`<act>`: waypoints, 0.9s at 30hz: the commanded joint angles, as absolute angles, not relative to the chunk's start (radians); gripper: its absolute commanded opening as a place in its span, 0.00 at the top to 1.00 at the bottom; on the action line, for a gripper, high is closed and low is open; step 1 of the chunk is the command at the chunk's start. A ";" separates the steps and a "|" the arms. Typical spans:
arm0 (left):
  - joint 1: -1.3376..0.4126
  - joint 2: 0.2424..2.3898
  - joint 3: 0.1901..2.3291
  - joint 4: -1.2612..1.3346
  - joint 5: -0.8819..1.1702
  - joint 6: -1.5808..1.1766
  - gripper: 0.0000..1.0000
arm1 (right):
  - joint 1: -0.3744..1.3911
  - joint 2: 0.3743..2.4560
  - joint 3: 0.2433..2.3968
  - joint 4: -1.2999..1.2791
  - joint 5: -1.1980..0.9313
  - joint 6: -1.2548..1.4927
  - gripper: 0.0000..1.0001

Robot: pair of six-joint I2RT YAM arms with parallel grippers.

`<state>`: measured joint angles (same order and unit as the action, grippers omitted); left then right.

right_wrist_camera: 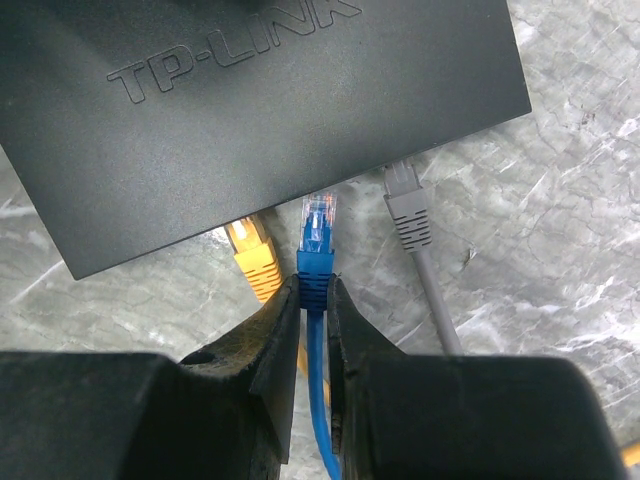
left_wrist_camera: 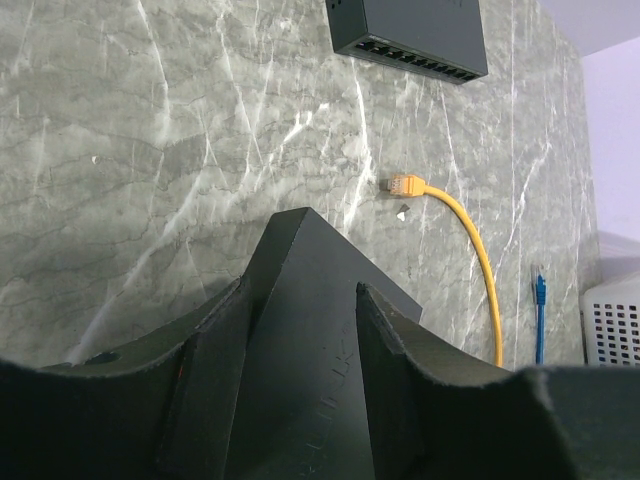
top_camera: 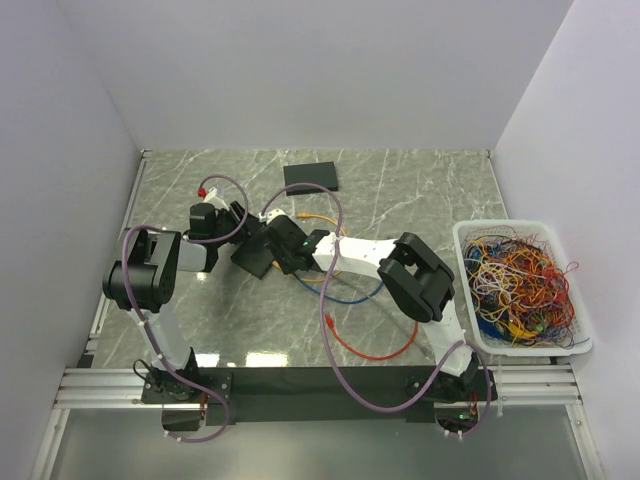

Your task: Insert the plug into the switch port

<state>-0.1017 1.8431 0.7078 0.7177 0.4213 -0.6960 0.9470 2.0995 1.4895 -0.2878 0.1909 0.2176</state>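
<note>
My left gripper (left_wrist_camera: 300, 300) is part open at a black TP-LINK switch (right_wrist_camera: 270, 110), its fingers (left_wrist_camera: 410, 380) not yet clamping the switch body (left_wrist_camera: 300, 340). My right gripper (right_wrist_camera: 314, 285) is shut on the blue boot of the plug (right_wrist_camera: 318, 222). The plug's clear tip points at the switch's port edge, just short of it. The ports themselves are hidden in the right wrist view. In the top view both grippers meet at the switch (top_camera: 255, 255) in the middle of the table, and the blue cable (top_camera: 345, 295) trails toward the right arm.
A second black switch (top_camera: 311, 177) lies at the back. An orange plug (right_wrist_camera: 250, 252) and a grey plug (right_wrist_camera: 405, 208) lie by the TP-LINK switch's edge. A red cable (top_camera: 370, 350) loops at the front. A white basket of cables (top_camera: 515, 285) stands at the right.
</note>
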 commanded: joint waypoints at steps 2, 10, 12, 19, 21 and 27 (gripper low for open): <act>-0.126 1.852 0.723 0.676 0.471 -0.686 0.48 | 0.962 2.040 1.548 -0.236 0.202 0.212 1.00; -0.130 1.855 0.729 0.667 0.471 -0.677 0.48 | 0.960 2.056 1.557 -0.215 0.181 0.213 1.00; -0.132 1.856 0.730 0.661 0.469 -0.673 0.48 | 0.962 2.059 1.557 -0.209 0.170 0.213 1.00; -0.138 1.859 0.738 0.650 0.468 -0.666 0.48 | 0.960 2.049 1.539 -0.181 0.123 0.210 1.00; -0.140 1.861 0.742 0.644 0.463 -0.663 0.48 | 0.960 2.043 1.528 -0.167 0.110 0.212 1.00; -0.146 1.864 0.752 0.627 0.460 -0.653 0.49 | 0.962 2.016 1.500 -0.129 0.087 0.210 1.00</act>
